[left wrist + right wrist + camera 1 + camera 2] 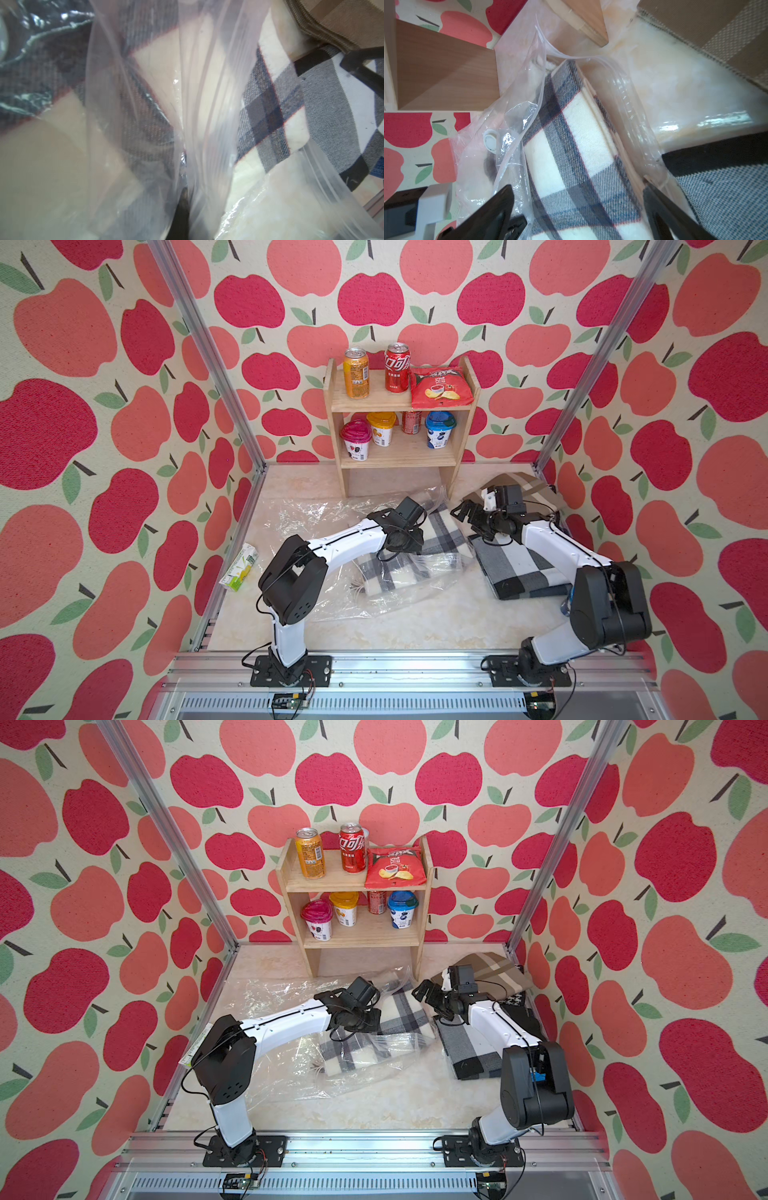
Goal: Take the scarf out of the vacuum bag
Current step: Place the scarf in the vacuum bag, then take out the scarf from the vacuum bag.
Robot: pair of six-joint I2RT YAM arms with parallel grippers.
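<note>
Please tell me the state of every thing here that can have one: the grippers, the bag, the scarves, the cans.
vacuum bag, mouth open, lying on the table.
plaid scarf, folded, mostly inside the bag, one end exposed at the mouth.
left gripper, shut, apparently pinching the bag's film.
right gripper, open, over the scarf's exposed end.
grey scarf, folded, outside the bag.
orange can, upright on the shelf.
red can, upright beside it.
</note>
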